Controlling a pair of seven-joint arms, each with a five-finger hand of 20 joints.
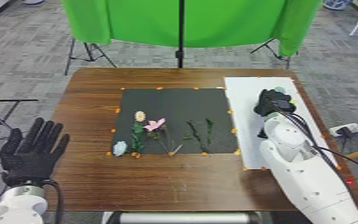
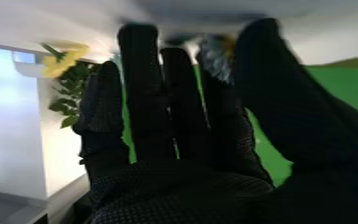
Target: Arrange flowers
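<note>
Right hand (image 1: 274, 103) out right of mat (image 1: 175, 96); fingers straight, thumb apart. Next, probably: close on grey-blue flower at white sheet, carry it left over mat.

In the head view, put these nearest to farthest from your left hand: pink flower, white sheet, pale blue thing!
1. Pale blue thing, near left on the mat
2. Pink flower, left of its middle
3. White sheet, far right

Head cam high, fwd/down, R wrist cam close-up, shared green cloth (image 1: 131, 22)
</note>
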